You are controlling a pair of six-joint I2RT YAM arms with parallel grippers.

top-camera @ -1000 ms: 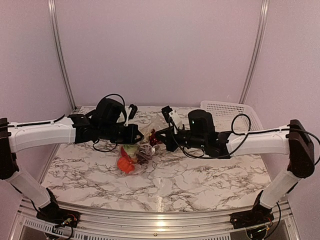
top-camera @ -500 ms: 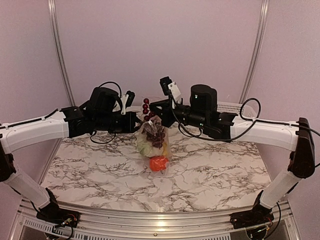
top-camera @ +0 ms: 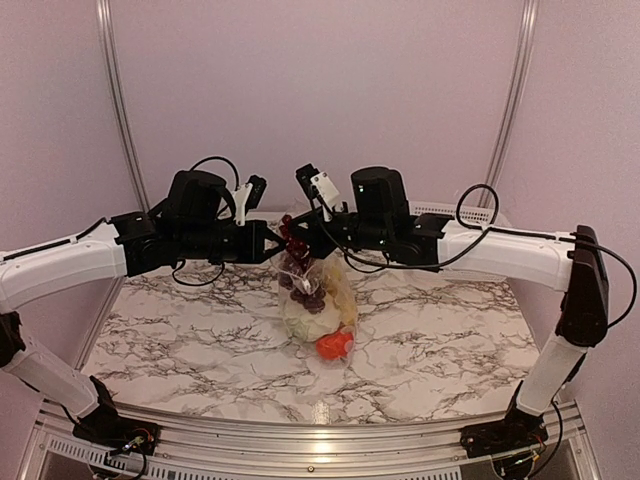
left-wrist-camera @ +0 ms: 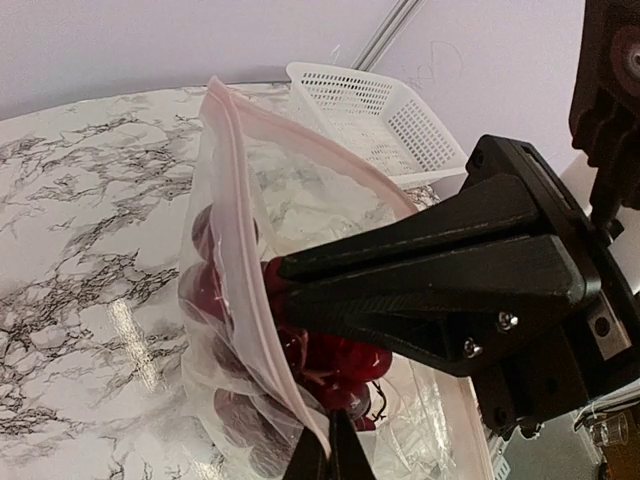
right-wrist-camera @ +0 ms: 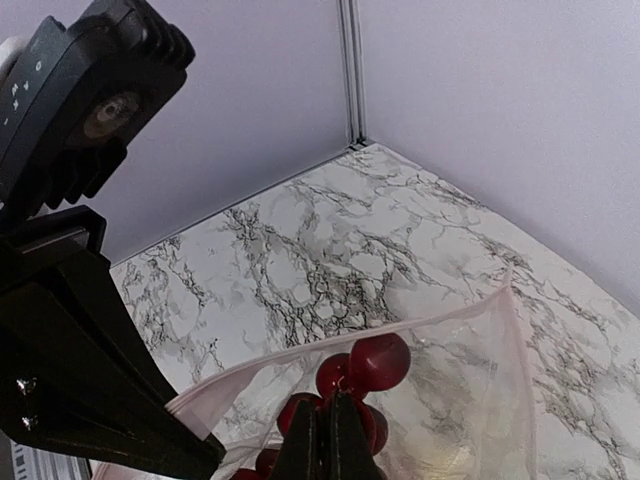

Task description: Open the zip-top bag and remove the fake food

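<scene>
Zip-top bag: clear plastic, hanging over the middle of the marble counter, held up at its top edge by the left hand. The pink zip strips are parted.
Left hand: fingers pressed together on the near-left rim of the bag.
Right hand: fingers pinching the grapes inside the bag.
Fake food, all inside the bag: dark red grape cluster uppermost, pale green piece below it, orange-red ball lowest.
White lattice basket: far right of the counter.
</scene>
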